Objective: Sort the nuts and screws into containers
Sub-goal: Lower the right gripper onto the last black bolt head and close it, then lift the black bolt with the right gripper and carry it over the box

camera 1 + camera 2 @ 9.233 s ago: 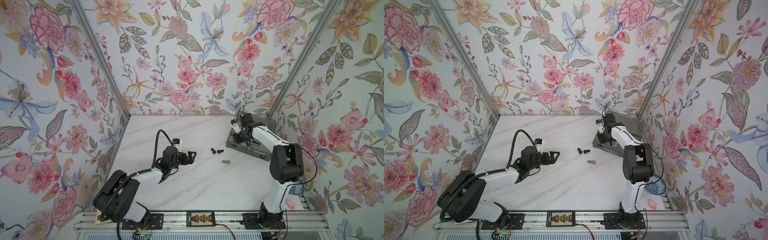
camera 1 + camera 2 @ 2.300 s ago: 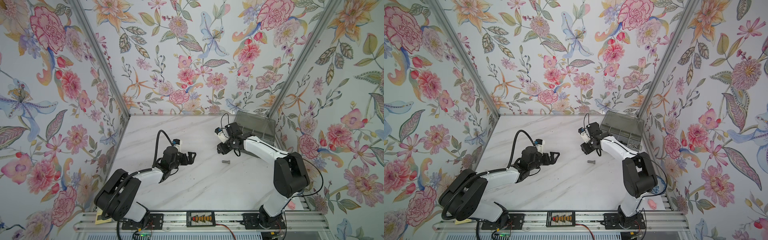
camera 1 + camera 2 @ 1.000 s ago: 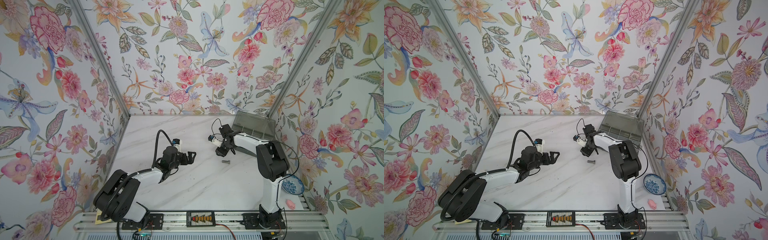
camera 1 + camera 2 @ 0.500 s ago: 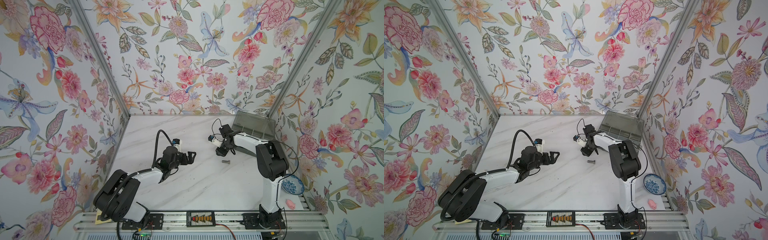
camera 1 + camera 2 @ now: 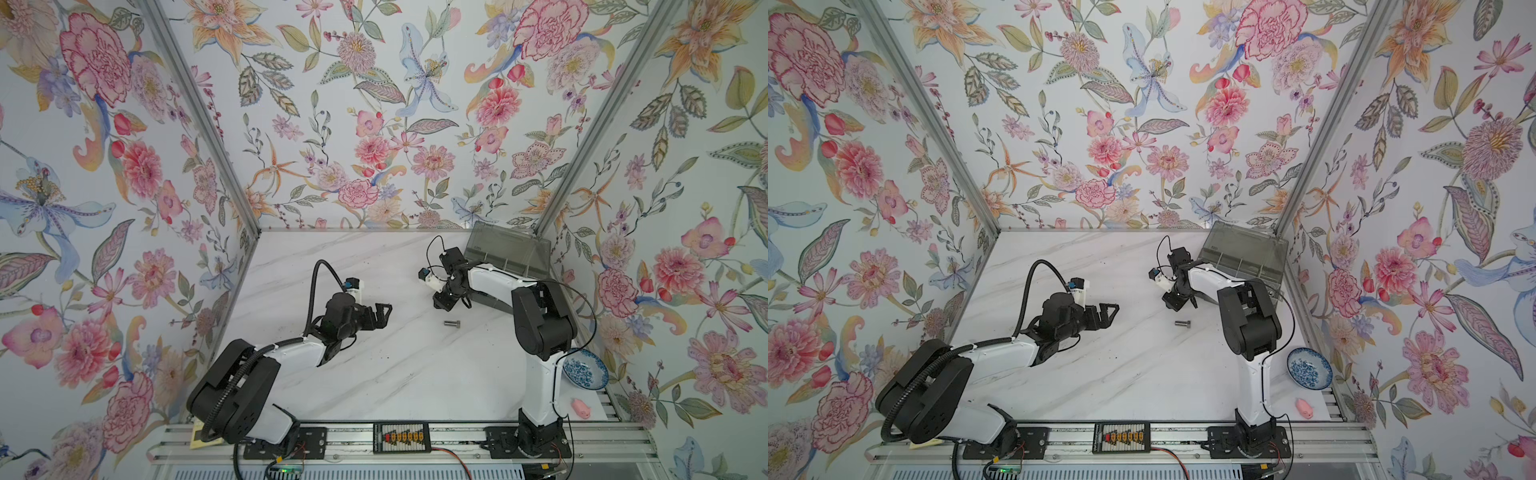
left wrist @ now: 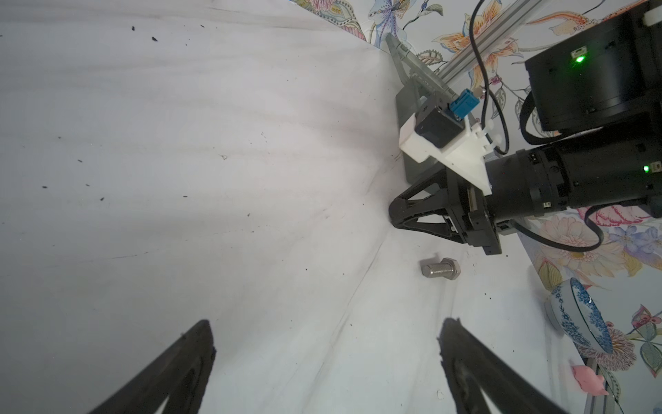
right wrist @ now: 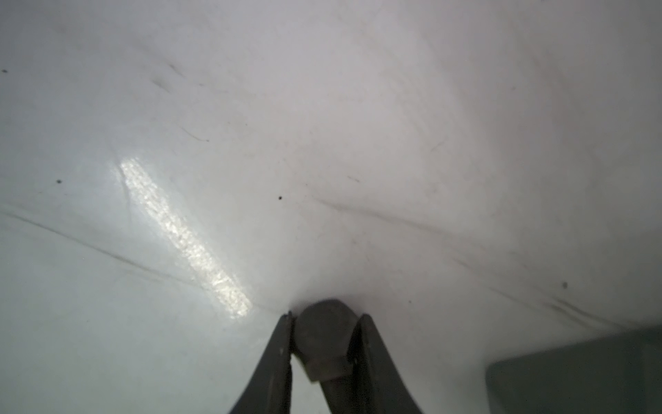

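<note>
My right gripper (image 7: 325, 319) is shut on a small black screw (image 7: 324, 340), held low at the white marble table. In both top views this gripper (image 5: 442, 305) (image 5: 1173, 306) sits just left of the smoky-grey organiser box (image 5: 505, 251) (image 5: 1241, 249), whose lid stands up. A silver hex-head screw (image 5: 451, 323) (image 5: 1182, 323) (image 6: 440, 268) lies loose on the table, a little nearer the front than the right gripper. My left gripper (image 5: 384, 313) (image 5: 1108, 313) (image 6: 327, 322) hovers open and empty, left of centre, pointing at the silver screw. No nuts show.
A blue-and-white bowl (image 5: 585, 369) (image 5: 1309, 368) (image 6: 576, 315) stands at the front right by the right arm's base. A small pink object (image 5: 581, 408) (image 5: 1304, 408) lies just in front of it. Flowered walls enclose three sides of the table.
Over the last second the right gripper's jaws have drawn together on the black screw at the same spot. No black screw lies loose on the table any more. The left arm has not moved.
</note>
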{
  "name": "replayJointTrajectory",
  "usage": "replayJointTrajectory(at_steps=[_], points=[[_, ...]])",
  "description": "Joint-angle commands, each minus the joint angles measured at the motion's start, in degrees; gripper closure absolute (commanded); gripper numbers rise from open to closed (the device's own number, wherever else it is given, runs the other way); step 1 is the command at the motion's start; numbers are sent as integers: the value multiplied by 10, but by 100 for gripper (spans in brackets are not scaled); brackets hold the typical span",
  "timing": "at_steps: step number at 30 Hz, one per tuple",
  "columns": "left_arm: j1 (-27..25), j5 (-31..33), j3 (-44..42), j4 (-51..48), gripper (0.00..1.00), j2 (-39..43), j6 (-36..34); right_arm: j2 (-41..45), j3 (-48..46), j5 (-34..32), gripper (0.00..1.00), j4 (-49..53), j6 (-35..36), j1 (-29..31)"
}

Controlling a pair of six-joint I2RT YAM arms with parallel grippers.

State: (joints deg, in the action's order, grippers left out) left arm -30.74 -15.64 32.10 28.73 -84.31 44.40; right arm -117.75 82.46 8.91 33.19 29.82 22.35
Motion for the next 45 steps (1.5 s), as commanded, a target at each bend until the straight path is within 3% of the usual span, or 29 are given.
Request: replayJointTrajectory(at_steps=[1, 7, 10, 13, 20, 38, 42, 45], points=[[4, 11, -9, 6, 1, 9, 0, 16, -9, 27, 100, 12, -23, -18], [4, 11, -12, 12, 1, 13, 2, 87, -10, 125, 100, 5, -46, -54], [4, 10, -14, 17, 1, 12, 3, 118, -16, 139, 100, -14, -65, -78], [5, 8, -15, 17, 1, 13, 2, 143, -32, 119, 100, -46, -85, -103], [5, 8, -16, 20, 1, 16, 2, 144, -44, -11, 100, -70, -105, -134], [4, 8, -8, 13, 1, 14, 1, 75, -32, -90, 97, -71, -137, -140], [4, 9, -8, 12, 1, 14, 2, 70, -31, -95, 92, -71, -137, -140], [4, 9, -8, 12, 1, 14, 2, 68, -30, -103, 79, -71, -139, -140]])
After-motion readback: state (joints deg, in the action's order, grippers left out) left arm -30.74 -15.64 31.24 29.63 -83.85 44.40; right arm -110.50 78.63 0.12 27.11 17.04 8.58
